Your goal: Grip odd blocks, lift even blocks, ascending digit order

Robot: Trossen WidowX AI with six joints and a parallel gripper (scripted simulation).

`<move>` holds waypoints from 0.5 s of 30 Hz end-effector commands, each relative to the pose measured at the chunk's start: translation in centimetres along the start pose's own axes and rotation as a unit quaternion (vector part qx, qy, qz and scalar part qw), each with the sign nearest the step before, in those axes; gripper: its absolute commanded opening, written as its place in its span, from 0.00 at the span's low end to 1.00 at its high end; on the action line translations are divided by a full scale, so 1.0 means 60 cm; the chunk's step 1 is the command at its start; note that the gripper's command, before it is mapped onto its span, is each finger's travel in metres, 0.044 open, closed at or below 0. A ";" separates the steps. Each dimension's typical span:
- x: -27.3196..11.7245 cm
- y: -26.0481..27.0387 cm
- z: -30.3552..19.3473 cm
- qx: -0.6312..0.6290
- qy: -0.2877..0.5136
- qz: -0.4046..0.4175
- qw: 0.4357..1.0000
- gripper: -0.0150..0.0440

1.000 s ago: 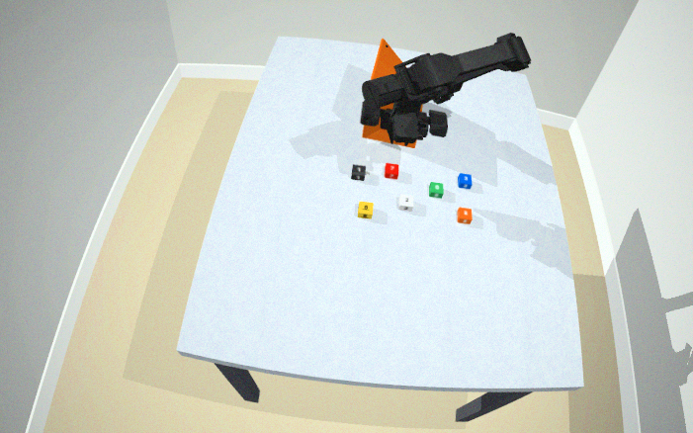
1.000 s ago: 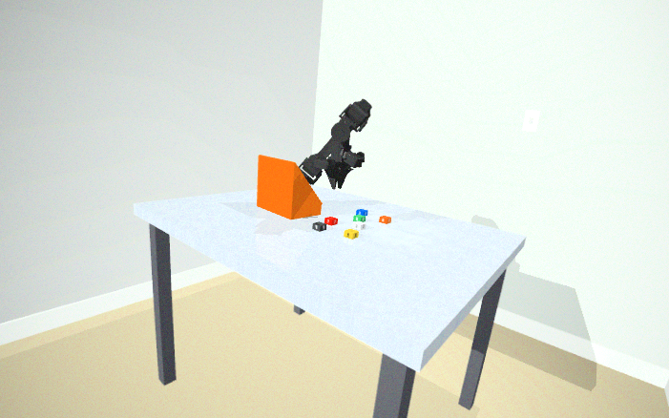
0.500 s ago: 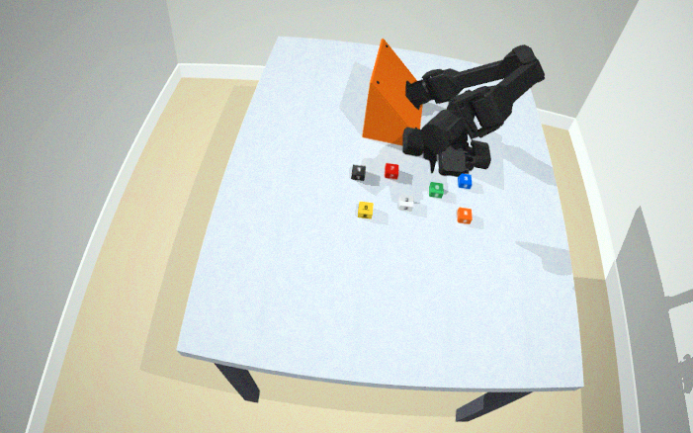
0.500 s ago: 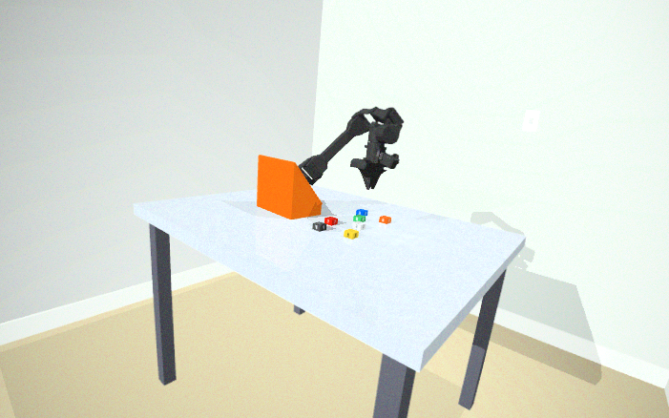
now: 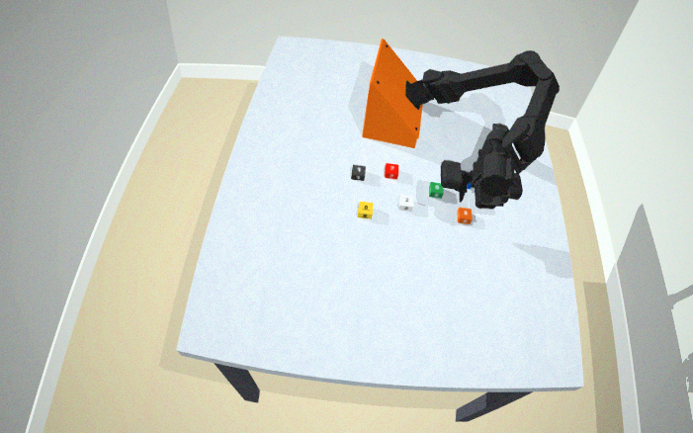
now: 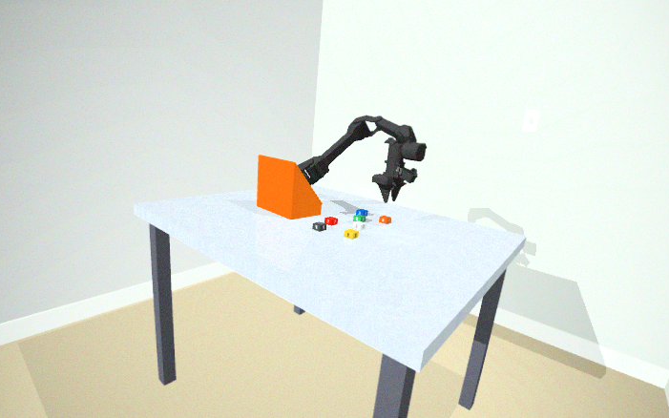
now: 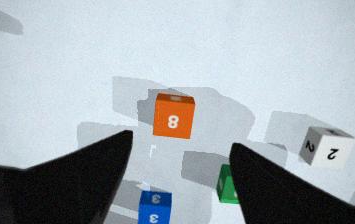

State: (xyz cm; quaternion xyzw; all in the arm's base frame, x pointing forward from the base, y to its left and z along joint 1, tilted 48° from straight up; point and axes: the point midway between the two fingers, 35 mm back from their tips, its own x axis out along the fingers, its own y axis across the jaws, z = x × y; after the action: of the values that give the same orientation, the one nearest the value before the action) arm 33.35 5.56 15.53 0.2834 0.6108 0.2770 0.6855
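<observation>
1. The pincer [image 5: 476,200] [image 6: 389,200] [image 7: 182,144] hangs above the tabletop [image 5: 338,296] [image 6: 378,290], fingers parted and holding nothing.
2. The 8 block [image 5: 464,216] [image 6: 385,219] [image 7: 173,120] sits on the tabletop, ahead of the fingertips in the wrist view; it looks like the coming target.
3. The pincer should centre over it, square the fingers to two opposite faces, then descend straight. Being even, it wants a firm grip, a slight level lift, a return to the same spot and a gentle release.
4. The 3 block [image 5: 469,186] [image 6: 362,212] [image 7: 155,210] and green block [image 5: 436,190] [image 6: 359,219] [image 7: 228,185] lie nearby; a low sideways approach could brush either.
5. The 2 block [image 5: 405,202] [image 6: 359,226] [image 7: 332,149] lies beyond the green one; yellow [image 5: 365,210] [image 6: 350,234], red [image 5: 391,171] [image 6: 331,220] and black [image 5: 358,172] [image 6: 319,226] blocks stand farther off.
</observation>
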 end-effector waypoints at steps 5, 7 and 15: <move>0.057 0.011 -0.009 -0.002 0.002 0.006 1.000 0.93; 0.060 0.011 -0.008 -0.002 0.002 0.006 1.000 0.93; 0.082 0.011 -0.008 -0.002 0.002 0.006 1.000 0.93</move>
State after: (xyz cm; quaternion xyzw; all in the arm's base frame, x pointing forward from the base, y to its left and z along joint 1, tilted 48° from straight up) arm 33.39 9.11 12.87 0.2841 0.6100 0.2819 0.6839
